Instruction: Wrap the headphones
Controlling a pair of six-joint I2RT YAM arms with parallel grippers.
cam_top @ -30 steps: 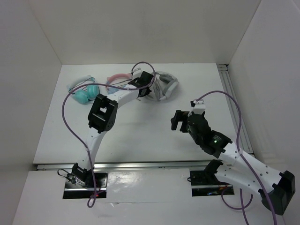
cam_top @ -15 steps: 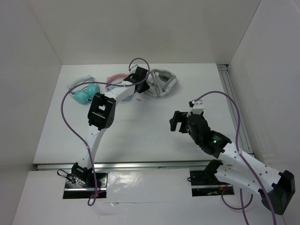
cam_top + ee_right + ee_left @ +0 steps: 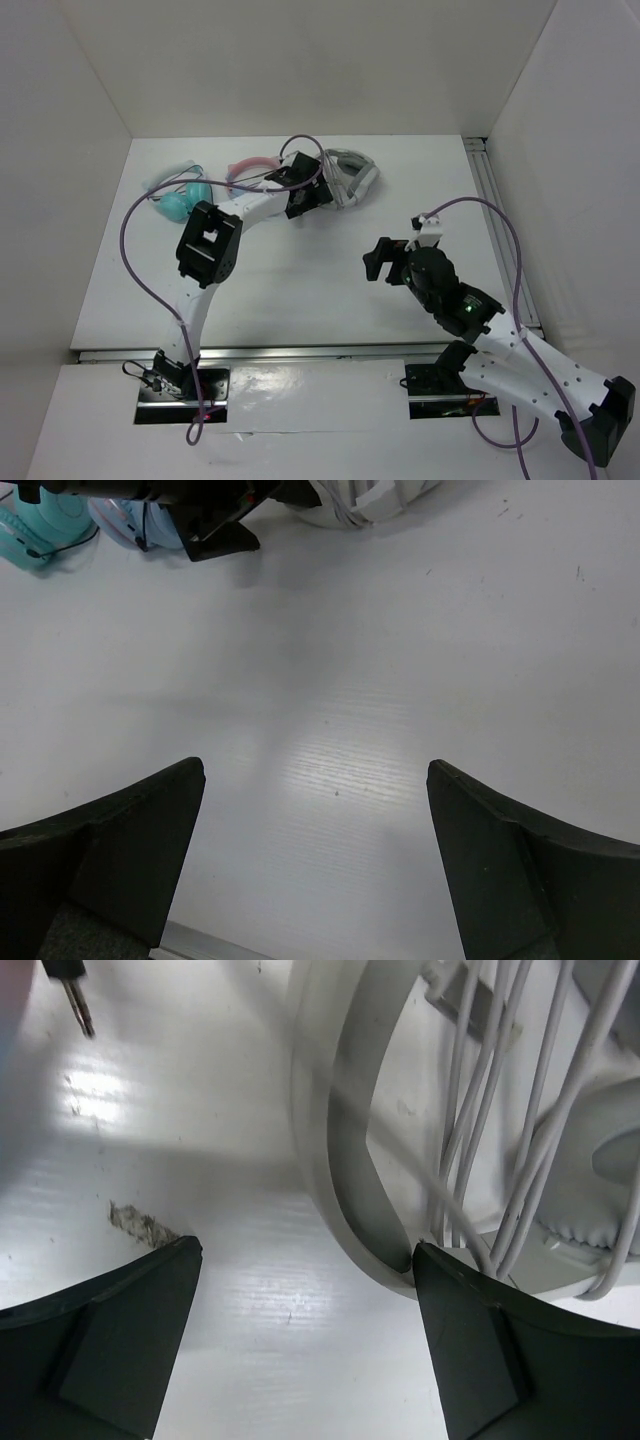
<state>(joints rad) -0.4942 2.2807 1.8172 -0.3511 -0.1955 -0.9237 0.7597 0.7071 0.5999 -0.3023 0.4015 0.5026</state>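
The light-grey headphones [image 3: 350, 180] lie at the back of the table with their thin grey cable [image 3: 480, 1110] wound in several strands across the headband [image 3: 350, 1160]. My left gripper [image 3: 320, 195] sits just in front of them, open, with only bare table between its fingers [image 3: 305, 1290]. Its right fingertip [image 3: 440, 1290] is right beside the headband's lower curve. A jack plug [image 3: 75, 995] lies further off on the left. My right gripper [image 3: 378, 262] hovers open over mid-table, holding nothing [image 3: 315, 810], well short of the headphones [image 3: 370, 500].
A teal pair of headphones [image 3: 180, 202] and a pink-banded pair [image 3: 250, 164] lie to the left of the grey ones. White walls enclose the table on the left, back and right. A metal rail [image 3: 495, 215] runs along the right edge.
My left gripper has gone from shut to fully open and drawn back slightly from the headphones towards the near side. The right arm has barely shifted.
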